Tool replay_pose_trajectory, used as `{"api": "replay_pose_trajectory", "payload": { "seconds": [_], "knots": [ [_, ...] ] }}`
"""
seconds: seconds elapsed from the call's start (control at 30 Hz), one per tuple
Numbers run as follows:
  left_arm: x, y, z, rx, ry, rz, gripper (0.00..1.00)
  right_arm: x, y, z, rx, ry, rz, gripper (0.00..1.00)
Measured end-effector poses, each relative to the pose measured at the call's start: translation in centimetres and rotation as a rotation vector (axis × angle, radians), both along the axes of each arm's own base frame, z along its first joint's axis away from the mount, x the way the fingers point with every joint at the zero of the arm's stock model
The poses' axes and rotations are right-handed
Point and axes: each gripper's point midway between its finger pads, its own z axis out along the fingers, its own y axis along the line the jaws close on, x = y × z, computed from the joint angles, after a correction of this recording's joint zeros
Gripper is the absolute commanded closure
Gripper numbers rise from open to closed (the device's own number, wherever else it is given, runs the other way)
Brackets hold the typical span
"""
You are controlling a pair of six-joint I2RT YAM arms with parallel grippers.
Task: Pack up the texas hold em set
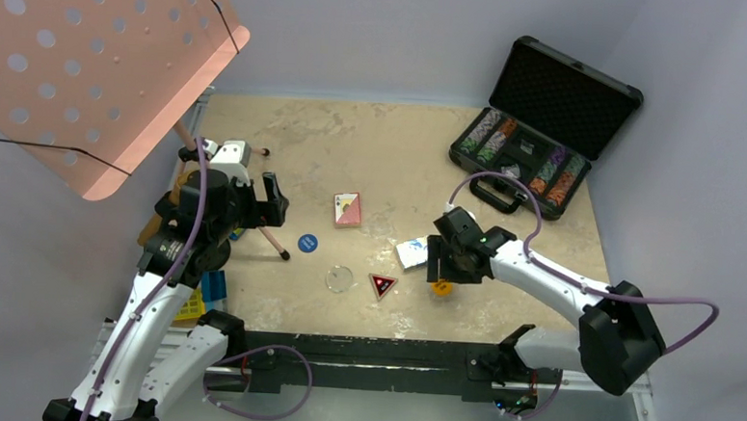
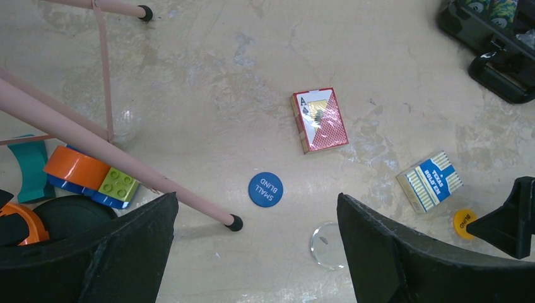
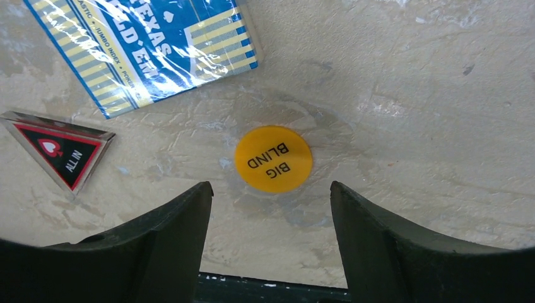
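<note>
Right wrist: orange button (image 3: 273, 158) reads BIG BLIND; top view: lettering illegible.

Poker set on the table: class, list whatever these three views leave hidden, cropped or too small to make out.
- Top view: the chips in the briefcase are too small to count.
- Top view: the left arm hides most of the yellow and blue crates.
- Right wrist view: the top edge crops the blue deck, cutting its print.
- Left wrist view: the top-right corner crops the briefcase; its chips barely show.
</note>
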Motion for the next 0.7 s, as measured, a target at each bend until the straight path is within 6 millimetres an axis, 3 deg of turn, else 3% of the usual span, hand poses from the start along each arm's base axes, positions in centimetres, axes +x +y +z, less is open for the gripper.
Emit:
{"api": "replay_pose_trajectory", "payload": {
  "seconds": [0.27, 0.7],
  "knots": [
    [-0.1, -0.3, -0.3, -0.006, 0.009, -0.013, 0.0, -0.3, 0.5, -1.7, -0.049, 0.03, -0.008, 0.3],
    [-0.1, -0.5, -0.3, -0.012, 0.013, -0.024, 0.0, -0.4, 0.6, -2.9, -0.102, 0.019, -0.029, 0.36]
  ]
}}
